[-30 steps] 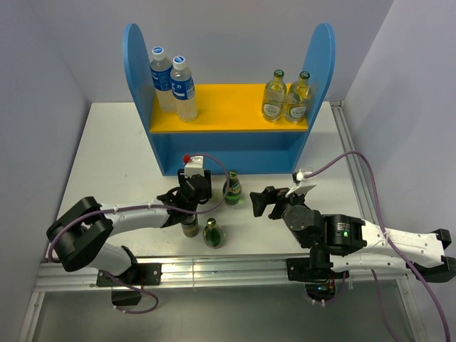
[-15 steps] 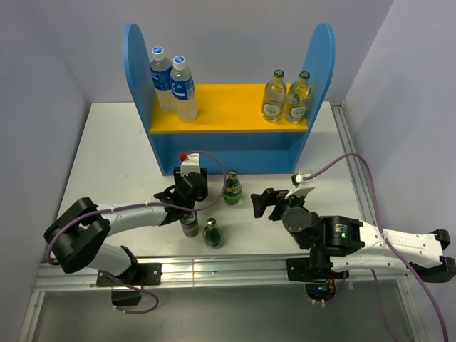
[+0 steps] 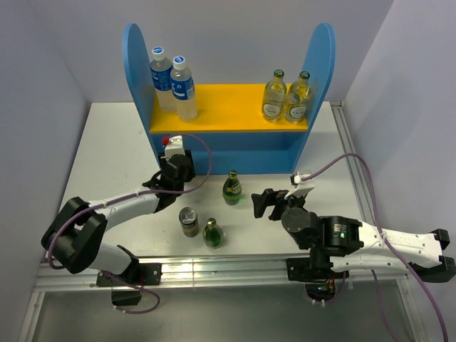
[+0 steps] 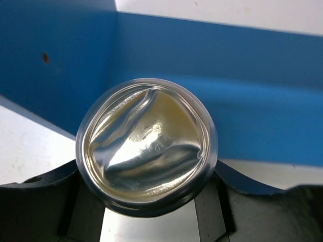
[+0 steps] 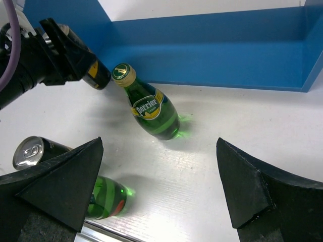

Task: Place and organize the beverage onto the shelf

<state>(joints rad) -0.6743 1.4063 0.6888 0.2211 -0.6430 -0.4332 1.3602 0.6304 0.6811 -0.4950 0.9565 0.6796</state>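
My left gripper [image 3: 174,169] is shut on a dark drink can, whose shiny bottom [image 4: 146,146] faces the left wrist camera. It holds the can on end just in front of the lower level of the blue shelf [image 3: 313,64]; the can also shows in the right wrist view [image 5: 97,75]. My right gripper [image 3: 260,203] is open and empty, its fingers [image 5: 60,176] wide apart over the table. A green Perrier bottle [image 3: 232,187] stands ahead of it [image 5: 151,108]. A second green bottle [image 3: 211,233] and another can [image 3: 189,219] stand nearer the front.
On the yellow upper board [image 3: 228,107] stand two water bottles [image 3: 184,87] at the left and two pale yellow glass bottles [image 3: 285,96] at the right. The table's front rail [image 3: 214,271] runs close in front of the front bottle.
My left gripper has moved back and to the left, from beside the standing can towards the shelf's lower level. The right arm has hardly moved.
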